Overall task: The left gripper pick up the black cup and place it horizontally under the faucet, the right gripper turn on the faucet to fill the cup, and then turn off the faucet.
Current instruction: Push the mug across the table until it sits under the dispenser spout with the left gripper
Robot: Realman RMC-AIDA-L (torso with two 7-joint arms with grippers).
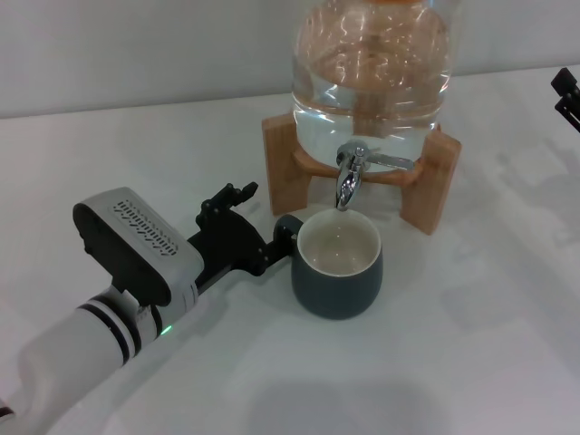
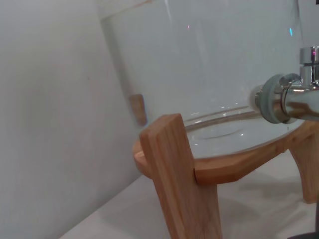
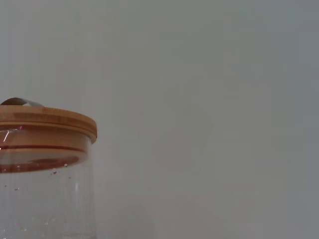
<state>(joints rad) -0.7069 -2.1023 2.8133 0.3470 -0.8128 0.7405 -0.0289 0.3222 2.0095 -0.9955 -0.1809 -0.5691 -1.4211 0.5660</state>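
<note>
The black cup [image 1: 337,268] stands upright on the white table, its cream inside facing up, directly below the spout of the chrome faucet [image 1: 351,177]. The faucet's thin lever points sideways towards the right. My left gripper [image 1: 257,219] lies at the cup's left side by the small loop handle [image 1: 286,227]. Its fingers look spread, one raised away from the handle and the other close to it. My right gripper [image 1: 566,92] shows only as dark tips at the far right edge, well away from the faucet. The faucet also shows in the left wrist view [image 2: 294,97].
The big clear water jug [image 1: 372,72] sits on a tan wooden stand [image 1: 426,186] behind the cup. The stand's leg [image 2: 182,179] is close in the left wrist view. The jug's wooden lid [image 3: 45,127] shows in the right wrist view against a grey wall.
</note>
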